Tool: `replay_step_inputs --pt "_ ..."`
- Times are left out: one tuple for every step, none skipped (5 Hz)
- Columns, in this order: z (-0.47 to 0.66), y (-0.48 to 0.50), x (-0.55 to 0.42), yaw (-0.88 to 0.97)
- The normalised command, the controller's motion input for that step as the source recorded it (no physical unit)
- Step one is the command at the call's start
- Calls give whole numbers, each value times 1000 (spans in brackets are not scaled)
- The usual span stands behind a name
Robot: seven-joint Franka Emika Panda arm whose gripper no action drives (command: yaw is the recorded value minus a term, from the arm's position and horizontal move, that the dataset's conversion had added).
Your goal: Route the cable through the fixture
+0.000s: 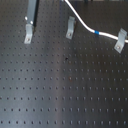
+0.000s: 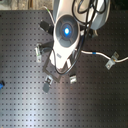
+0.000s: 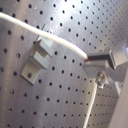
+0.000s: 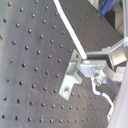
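The cable (image 1: 82, 22) is a thin white cord with 1 short blue band (image 1: 97, 33). In the first exterior view it curves down from the top edge, passes just behind the middle clip (image 1: 70, 27) and runs on to the clip (image 1: 120, 40) at the first exterior view's right, the band lying just short of that clip. It looks light and limp, so it should sag and swing wherever it is unsupported, and its smooth jacket may slide through a loose pinch. A firm hold close to the fixture, leaving only a short free length, would probably steer it best; a hold far back would let the slack flop.

In the first wrist view the cable (image 3: 60, 40) crosses right over 1 silvery bent-metal clip (image 3: 41, 59) and ends at the claw's fingers (image 3: 102, 59). In the second wrist view the cable (image 4: 70, 27) meets the claw (image 4: 90, 62) just beside the clip (image 4: 72, 75), with more cord hanging below. The claw appears pinched shut on the cable. Whether the cord already sits in the clip's slot I cannot tell.

A 3rd clip (image 1: 28, 34) stands at the first exterior view's left beneath a grey metal bar (image 1: 31, 11). All are on the dark perforated surface (image 1: 65, 85). In the second exterior view the arm (image 2: 67, 32) hides most of this.
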Motion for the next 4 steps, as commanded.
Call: replay_step_inputs --pt "285 38 -156 -680" --pt "348 63 -124 -671" --pt "436 20 -77 -617" --pt "429 -50 -4 -491"
